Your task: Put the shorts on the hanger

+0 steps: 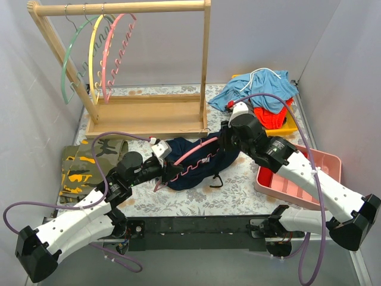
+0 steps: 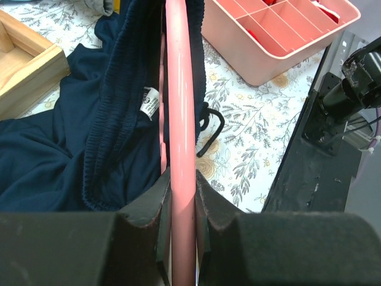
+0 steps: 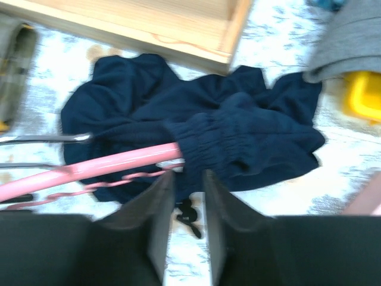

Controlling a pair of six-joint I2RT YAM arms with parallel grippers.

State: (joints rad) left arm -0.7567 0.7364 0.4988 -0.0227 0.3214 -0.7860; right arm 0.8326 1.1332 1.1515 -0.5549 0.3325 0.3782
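The left arm [image 1: 77,221] and right arm [image 1: 315,180] are smooth white shells broken by black joints, each with a bulky black block at its outer end. A lilac cable [image 1: 119,133] loops loosely along each (thin, glossy). A black rail [image 1: 196,226] links the bases. The left end effector [image 2: 181,196] and right end effector [image 3: 184,190] have matte black, wedge-shaped fingers.

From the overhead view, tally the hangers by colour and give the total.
Green hanger: 1
Yellow hanger: 1
Pink: 2 (pink hanger on the rail, pink hanger in the left gripper)
Total: 4
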